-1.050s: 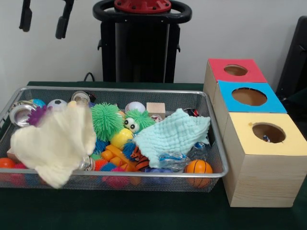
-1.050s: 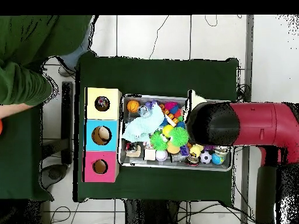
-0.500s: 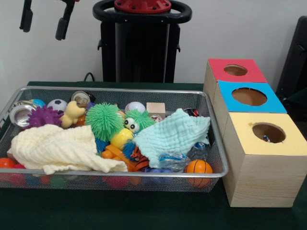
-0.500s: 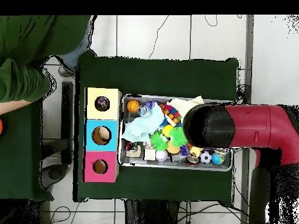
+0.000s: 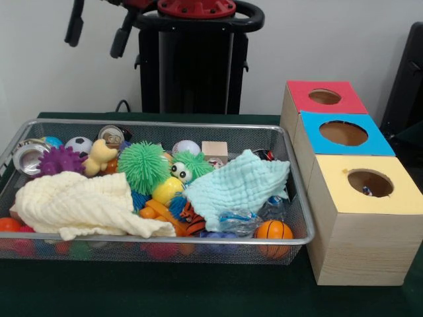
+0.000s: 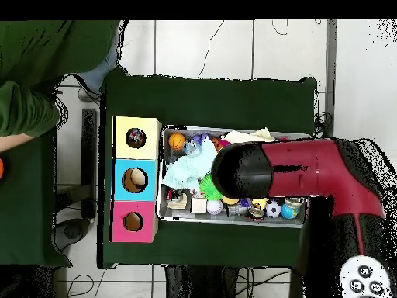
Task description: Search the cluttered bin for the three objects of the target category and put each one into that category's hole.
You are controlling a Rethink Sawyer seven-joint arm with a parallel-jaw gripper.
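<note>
My gripper [image 5: 98, 30] hangs open and empty high above the left half of the wire bin [image 5: 165, 239], with two dark fingers spread apart. In the bin, a cream cloth [image 5: 73, 205] lies flat at the front left and a mint cloth [image 5: 238, 185] covers the right centre. Around them sit green spiky balls [image 5: 147, 165], a purple spiky ball [image 5: 59, 160], a yellow duck [image 5: 100, 155], a wooden block [image 5: 214, 150] and an orange basketball [image 5: 273, 230]. In the overhead view the red arm [image 6: 295, 171] hides the gripper and much of the bin [image 6: 161, 174].
Three boxes with round holes stand beside the bin: red [image 5: 324, 97], blue [image 5: 344, 134] and yellow [image 5: 367, 211]. The yellow hole [image 5: 370, 181] has something small inside. A tin can [image 5: 28, 157] and a soccer ball [image 5: 79, 142] lie at the bin's far left. A person's green sleeve [image 6: 31, 70] shows beyond the boxes.
The cream cloth fell from mid-air and now lies flat in the bin. The open gripper has shifted right in the front view; overhead, the arm swung further over the bin.
</note>
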